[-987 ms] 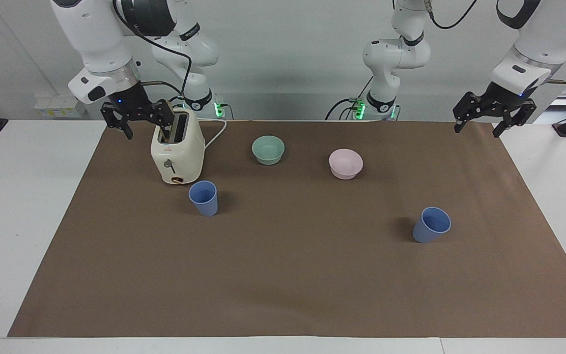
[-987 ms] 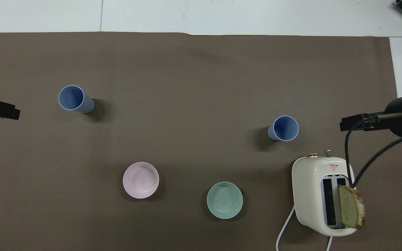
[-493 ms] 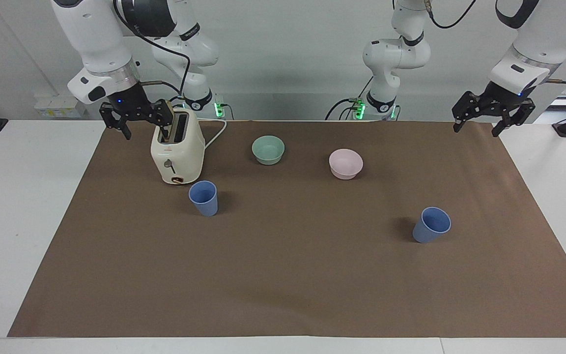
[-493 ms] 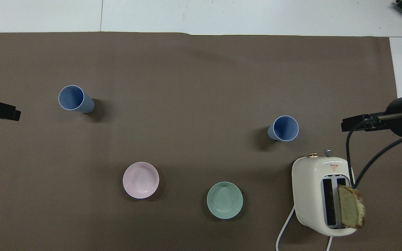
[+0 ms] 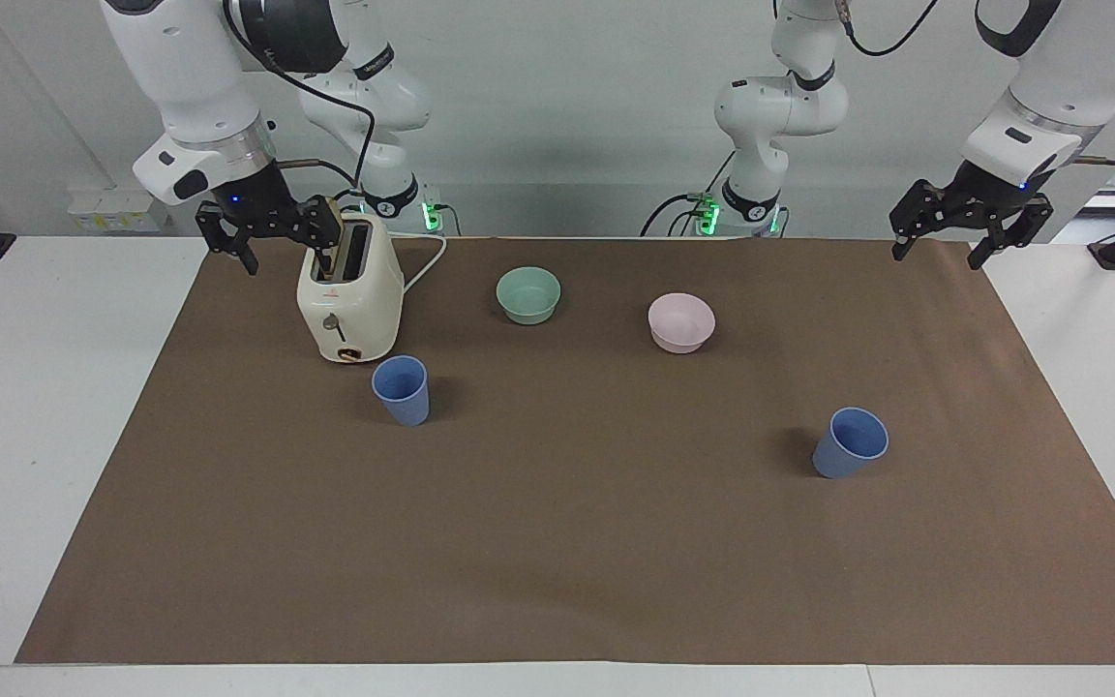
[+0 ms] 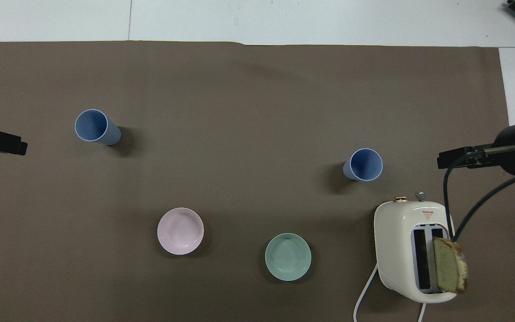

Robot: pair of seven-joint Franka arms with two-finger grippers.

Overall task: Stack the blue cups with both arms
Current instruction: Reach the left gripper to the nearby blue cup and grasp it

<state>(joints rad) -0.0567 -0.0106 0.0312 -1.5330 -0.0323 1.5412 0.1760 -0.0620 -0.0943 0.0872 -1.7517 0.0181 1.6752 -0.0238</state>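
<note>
Brown paper (image 5: pixel 557 561) covers the white table, and 2 blue cups stand upright on it, well apart – one (image 5: pixel 402 389) at centre-left of the facing view just below the cream toaster (image 5: pixel 350 300), the other (image 5: pixel 850 442) at lower right. Each gripper hangs in the air, jaws spread wide and holding nothing: the right gripper (image 5: pixel 272 237) at upper left beside the toaster's top, well above its cup; the left gripper (image 5: pixel 970 229) at upper right over the paper's corner – its cup lies far below. Between them sit a green bowl (image 5: pixel 528 294) and a pink bowl (image 5: pixel 681 322)
</note>
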